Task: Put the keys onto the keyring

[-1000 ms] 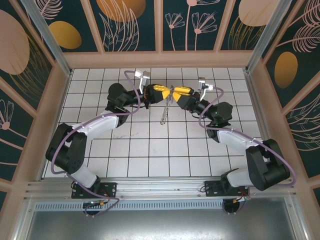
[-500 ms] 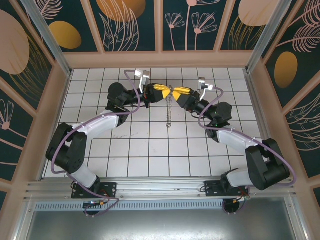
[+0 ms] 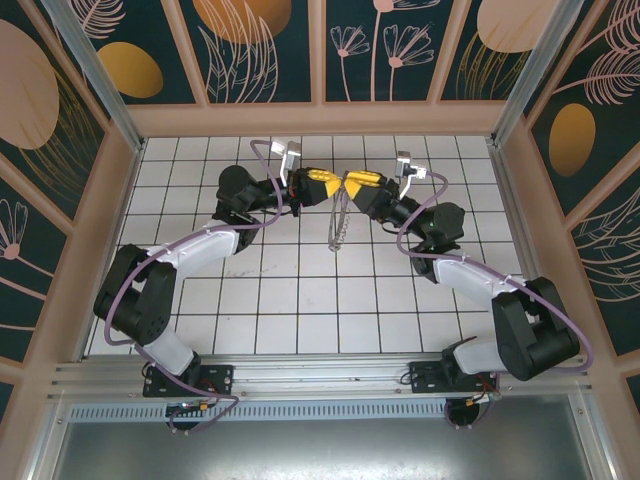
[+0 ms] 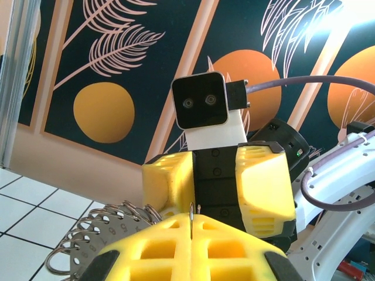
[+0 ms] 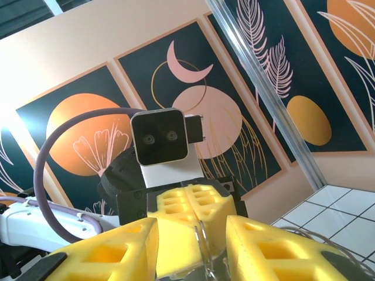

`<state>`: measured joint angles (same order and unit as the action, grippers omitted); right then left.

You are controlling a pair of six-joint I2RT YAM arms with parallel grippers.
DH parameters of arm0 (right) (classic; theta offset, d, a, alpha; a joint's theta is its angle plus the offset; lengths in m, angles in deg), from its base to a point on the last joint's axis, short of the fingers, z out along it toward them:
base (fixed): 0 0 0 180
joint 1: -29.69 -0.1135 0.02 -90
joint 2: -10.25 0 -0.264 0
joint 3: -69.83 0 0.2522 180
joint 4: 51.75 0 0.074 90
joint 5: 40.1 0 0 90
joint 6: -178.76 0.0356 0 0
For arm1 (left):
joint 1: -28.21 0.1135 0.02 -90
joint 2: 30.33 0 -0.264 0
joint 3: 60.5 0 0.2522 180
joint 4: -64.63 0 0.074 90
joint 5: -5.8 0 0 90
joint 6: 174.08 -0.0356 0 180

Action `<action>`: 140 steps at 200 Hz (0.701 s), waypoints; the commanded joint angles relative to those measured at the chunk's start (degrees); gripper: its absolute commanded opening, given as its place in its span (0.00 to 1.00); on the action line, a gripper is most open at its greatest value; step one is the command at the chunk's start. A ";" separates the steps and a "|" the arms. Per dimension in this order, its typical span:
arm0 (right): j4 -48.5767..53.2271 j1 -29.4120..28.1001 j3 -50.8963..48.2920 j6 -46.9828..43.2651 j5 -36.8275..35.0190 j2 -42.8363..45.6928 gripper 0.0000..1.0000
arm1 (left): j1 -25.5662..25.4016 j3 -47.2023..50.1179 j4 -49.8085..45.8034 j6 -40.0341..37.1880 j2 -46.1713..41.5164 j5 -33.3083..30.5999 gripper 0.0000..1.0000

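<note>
- Table (image 3: 300, 300): white square tiles with dark grout. Both arms curve in from the near edge towards its far middle.
- Left gripper (image 3: 335, 186): yellow fingers, tip to tip with the opposite claw. Jaws pressed together. In its own wrist view a thin metal wire stands pinched in the seam between them.
- Right gripper (image 3: 349, 184): yellow fingers, jaws partly apart. In its own wrist view a thin wire strand stands in the gap, with clear space on either side.
- Keyring (image 3: 338, 222): thin grey loop, its top at the point where the two claws meet, trailing towards the near side. It shows metallic chain-like coils in the left wrist view. Whether its lower end touches the tiles cannot be told.
- Back wall (image 3: 320, 50): dark panels with orange discs and pale leaf outlines, framed in beige.
</note>
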<state>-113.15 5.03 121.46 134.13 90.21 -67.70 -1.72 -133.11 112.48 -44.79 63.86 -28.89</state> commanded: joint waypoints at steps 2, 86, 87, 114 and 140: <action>-3.38 -0.72 1.86 -0.36 0.11 -0.13 0.35 | 0.14 -1.88 4.49 0.80 0.29 0.63 0.00; -3.51 -1.00 -0.24 -0.34 -0.37 -1.19 0.32 | 0.18 -1.97 4.26 0.70 -0.25 0.58 0.00; -3.51 -1.00 -0.24 -0.31 -0.35 -1.21 0.32 | 0.16 -1.97 4.29 0.70 -0.24 0.54 0.00; -3.51 -1.09 -0.85 -0.31 -0.32 -1.24 0.26 | 0.14 -2.06 4.11 0.53 -0.30 0.35 0.00; -3.64 -1.17 -1.63 -0.34 -0.32 -1.07 0.26 | 0.18 -2.15 4.05 0.44 -0.24 0.17 0.00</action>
<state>-113.26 4.39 120.89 134.13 90.01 -68.58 -1.72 -133.15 112.91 -44.77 63.90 -28.92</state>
